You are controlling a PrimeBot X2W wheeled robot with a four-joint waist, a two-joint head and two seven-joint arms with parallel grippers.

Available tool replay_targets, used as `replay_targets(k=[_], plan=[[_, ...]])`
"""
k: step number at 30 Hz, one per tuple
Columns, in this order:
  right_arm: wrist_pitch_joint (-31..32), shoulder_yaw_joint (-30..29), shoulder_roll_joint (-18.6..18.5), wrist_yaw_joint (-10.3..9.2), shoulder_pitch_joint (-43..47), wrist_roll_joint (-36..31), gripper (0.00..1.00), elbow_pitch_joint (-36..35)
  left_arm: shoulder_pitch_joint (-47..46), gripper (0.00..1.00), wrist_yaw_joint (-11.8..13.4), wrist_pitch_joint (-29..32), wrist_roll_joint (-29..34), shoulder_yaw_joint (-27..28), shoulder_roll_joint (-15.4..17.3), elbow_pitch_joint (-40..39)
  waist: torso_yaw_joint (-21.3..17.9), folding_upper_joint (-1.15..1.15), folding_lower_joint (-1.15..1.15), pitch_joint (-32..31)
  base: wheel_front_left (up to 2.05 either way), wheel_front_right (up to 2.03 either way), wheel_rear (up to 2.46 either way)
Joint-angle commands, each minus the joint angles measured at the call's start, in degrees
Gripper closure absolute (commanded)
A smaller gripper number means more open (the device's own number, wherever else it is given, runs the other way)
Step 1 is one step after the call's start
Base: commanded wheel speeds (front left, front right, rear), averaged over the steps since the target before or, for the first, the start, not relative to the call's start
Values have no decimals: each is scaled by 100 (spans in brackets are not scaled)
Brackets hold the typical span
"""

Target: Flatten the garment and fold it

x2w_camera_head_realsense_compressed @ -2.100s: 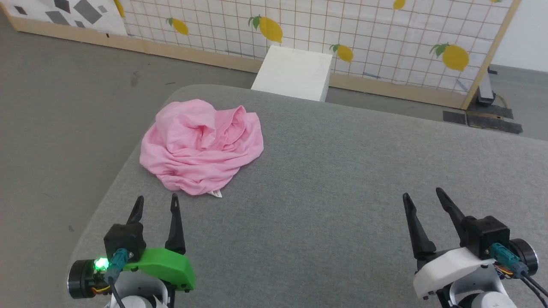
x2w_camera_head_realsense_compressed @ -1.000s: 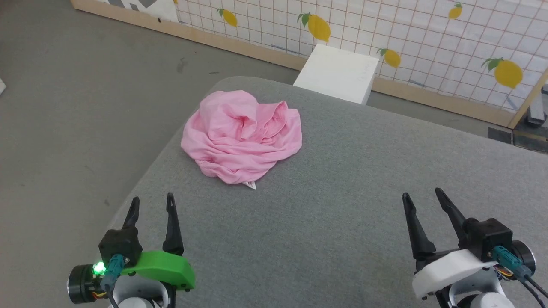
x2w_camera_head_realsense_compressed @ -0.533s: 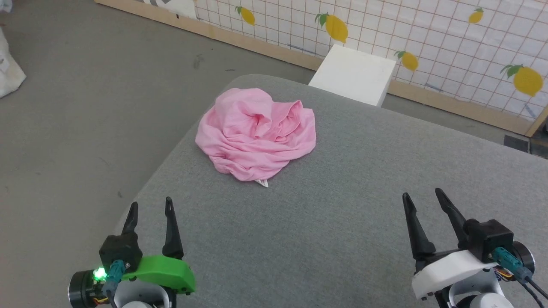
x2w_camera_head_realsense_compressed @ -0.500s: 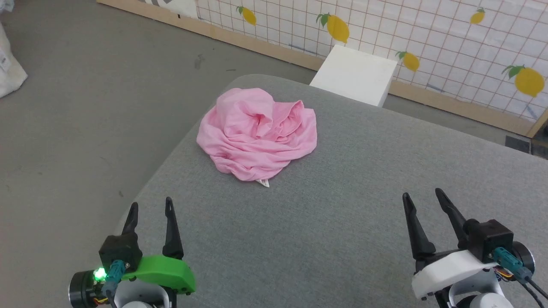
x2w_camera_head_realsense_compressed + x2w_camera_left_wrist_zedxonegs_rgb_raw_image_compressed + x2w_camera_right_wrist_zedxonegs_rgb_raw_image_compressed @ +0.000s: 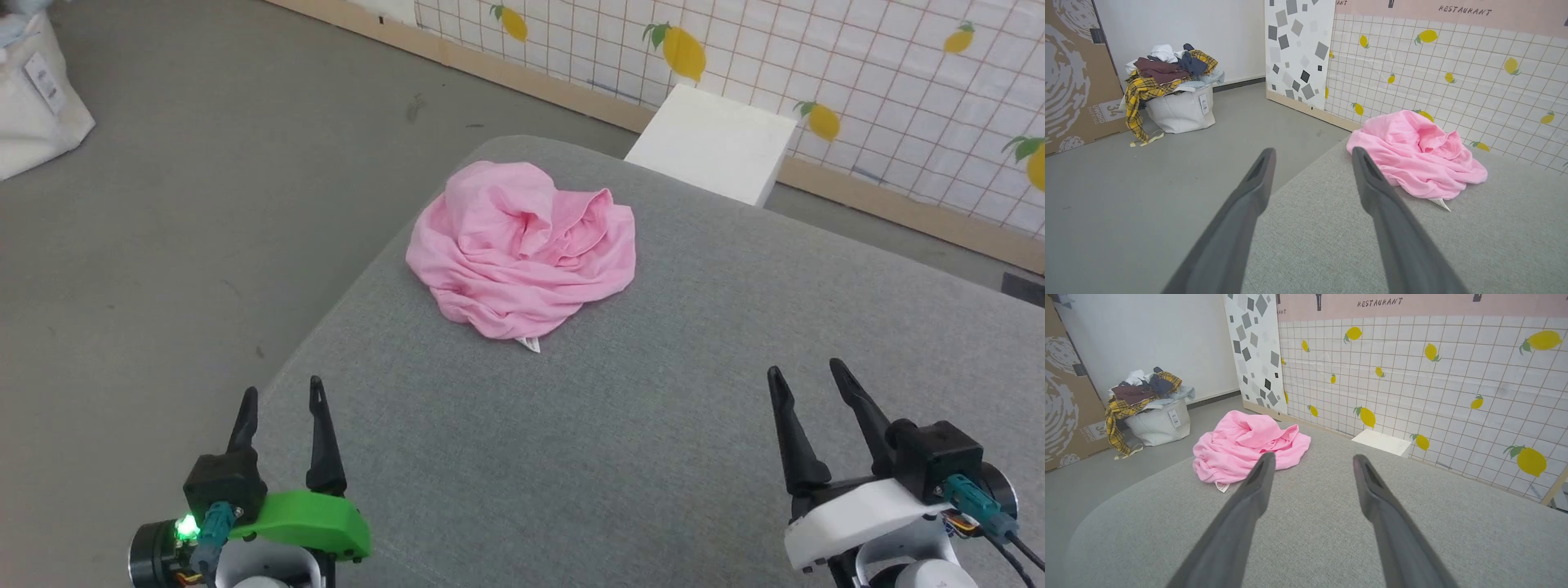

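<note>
1. The garment [image 5: 522,245] — a light-pink heap of thin fabric — lies crumpled on the grey padded table [image 5: 653,425], near its far-left corner in the head view, bunched into deep creases and not yet flattened.
2. A small white tag [image 5: 532,345] pokes out from the heap's near edge and rests on the table top.
3. The left gripper [image 5: 282,388], on a green-shelled wrist, hangs at the lower left of the head view over the table's near-left edge. Its two dark fingers are spread apart and hold nothing, and the garment lies well apart, ahead and to its right.
4. The right gripper [image 5: 803,367], on a white-shelled wrist, hangs at the lower right above the table. Its fingers are likewise spread and empty, with the garment far off to its left.
5. In the left wrist view the pink heap sits just past the tip of the right-hand finger; in the right wrist view it sits past the left-hand one.
6. Beyond the table a white box [image 5: 710,143] stands on the grey floor [image 5: 163,204], just in front of a white grid panel [image 5: 898,73] printed with lemons.
7. Across the floor a white bag [image 5: 1182,110] is piled high with clothes — a yellow plaid cloth [image 5: 1137,102] trails down its side — next to a cardboard sheet [image 5: 1069,81].
</note>
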Motion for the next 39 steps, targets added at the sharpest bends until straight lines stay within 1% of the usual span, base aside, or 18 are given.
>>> replay_targets(k=[1,7,11,13,16,19,23,26,27,29,31,34,38,39], plan=[[-52,11,5,-9,-114,44,0,12,63,0,51,-54,-106,3,27,14,29,0,0,54,0,0,0],[-38,55,5,-9,-219,12,0,-64,-48,0,51,-125,-200,-9,19,22,4,0,0,344,0,0,0],[41,105,6,-9,-432,-98,0,-227,-511,0,-99,-91,-380,-44,39,117,-178,0,0,826,0,0,0],[86,97,6,-9,-565,-183,0,-344,-955,0,-262,158,-502,-140,66,240,-270,0,0,1149,0,0,0],[180,64,6,-10,-718,-331,0,-516,-1888,0,-583,545,-840,-194,95,454,-401,0,0,1712,0,0,0],[231,61,-2,-10,-863,-434,0,-608,-2782,0,-787,1085,-1136,-170,162,758,-592,0,0,2159,0,0,0],[222,122,-35,-10,-1133,-453,0,-716,-3857,0,-1115,2076,-1528,-158,370,1179,-965,0,0,2728,0,0,0],[156,153,-63,-10,-1301,-419,0,-747,-4514,0,-1235,2938,-1747,-156,612,1578,-1252,0,0,3079,0,0,0],[130,153,-69,-10,-1337,-402,0,-736,-4663,0,-1232,3167,-1806,-137,668,1671,-1326,0,0,3157,0,0,0],[70,154,-74,-10,-1407,-367,0,-689,-4915,0,-1128,3701,-1964,-43,773,1868,-1497,0,0,3311,0,0,0],[-2,153,-68,-10,-1464,-351,0,-639,-5065,0,-930,4235,-2004,35,964,2044,-1673,0,0,3446,0,0,0],[-126,139,-53,-10,-1536,-293,0,-552,-5096,0,-564,4950,-2050,167,1216,2241,-1895,0,0,3581,0,0,0],[-277,135,-34,-10,-1603,-217,0,-440,-4850,0,-67,5656,-2086,319,1425,2324,-2078,0,0,3628,0,0,0],[-304,132,-31,-10,-1613,-207,0,-412,-4759,0,14,5827,-2084,324,1475,2330,-2103,0,0,3621,0,0,0]])
